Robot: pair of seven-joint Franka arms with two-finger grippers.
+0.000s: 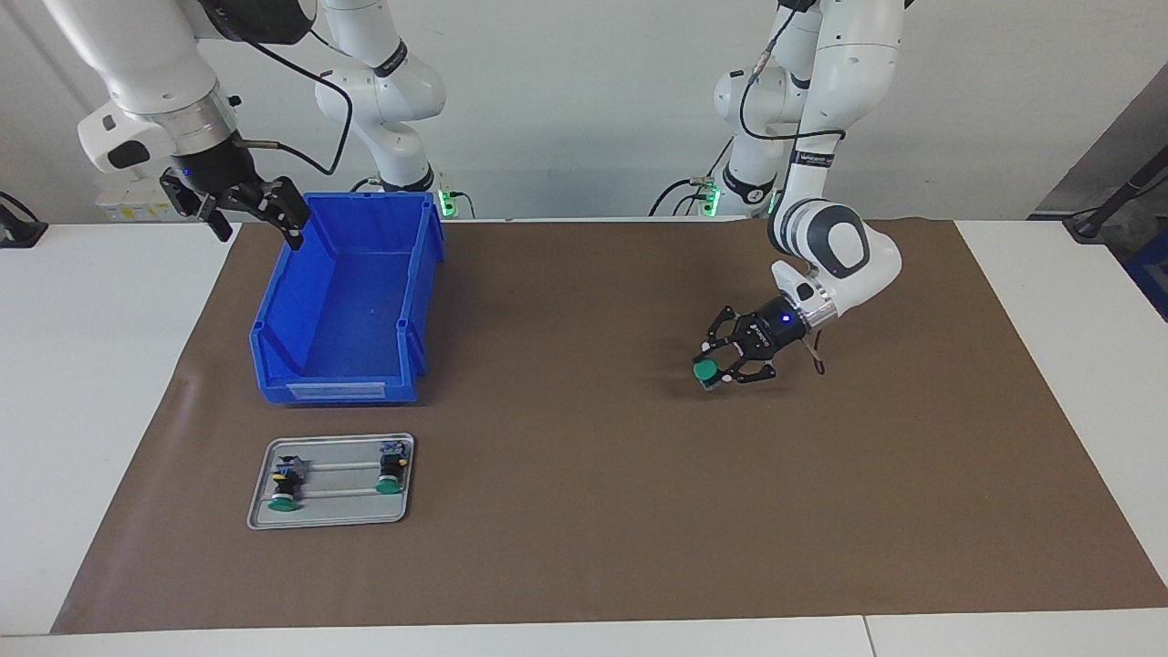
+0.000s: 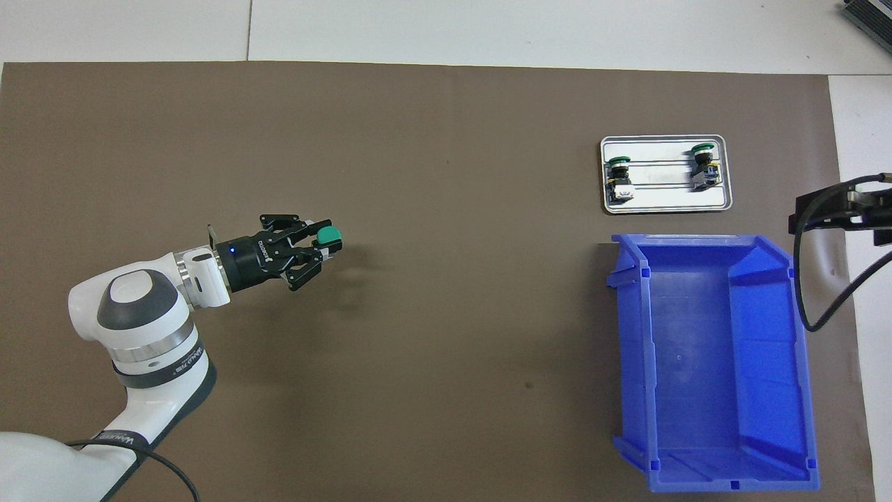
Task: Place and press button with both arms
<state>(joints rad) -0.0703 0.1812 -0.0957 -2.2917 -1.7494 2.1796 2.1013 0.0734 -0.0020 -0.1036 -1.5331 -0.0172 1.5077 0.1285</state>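
At the brown-matted surface point(image 1: 584, 511), the right gripper point(image 1: 239, 203) waits raised, jaws spread wide and empty, over the rim of a blue bin point(image 1: 351, 301) at the end farthest from the robots. The bin lies toward the right arm's end of the surface. Toward the left arm's end, the left gripper point(image 1: 725, 360) is low over bare mat, tilted nearly level, jaws clamped on the button point(image 1: 704, 371), whose green cap points away from the wrist. Farther from the robots than the bin, just beside it, a small metal tray point(image 1: 330, 516) carries two lookalike green-capped buttons point(image 1: 285, 485), lying on their sides, one at each end.
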